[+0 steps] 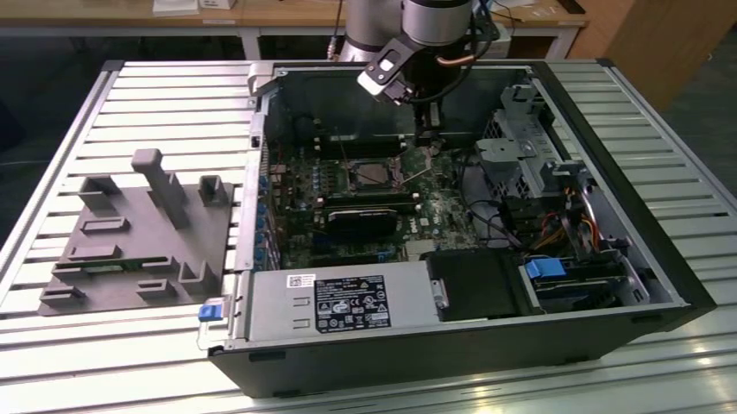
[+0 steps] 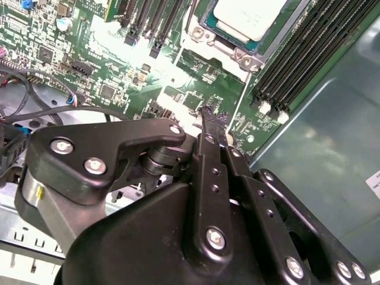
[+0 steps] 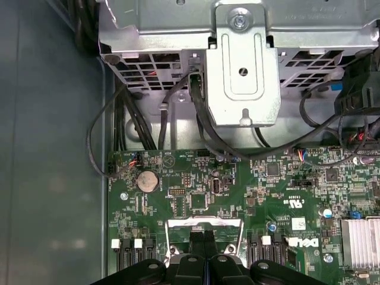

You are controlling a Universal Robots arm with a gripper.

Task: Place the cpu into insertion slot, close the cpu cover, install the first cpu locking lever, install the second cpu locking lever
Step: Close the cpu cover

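The cpu, a small square chip with a dull silver top, sits in the insertion slot on the green motherboard. The silver cpu cover frames it; I cannot tell whether it lies fully flat. A thin wire locking lever runs from the socket toward my fingertips. My gripper is shut, with nothing visible between its fingers. It hangs low over the board just to the exterior view's right of the socket. A silver bracket lies just past its fingertips.
Black memory slots flank the socket. A metal drive cage with cables stands close beyond the gripper. A black card and the power supply lie nearer the front. A grey fixture plate rests outside the case.
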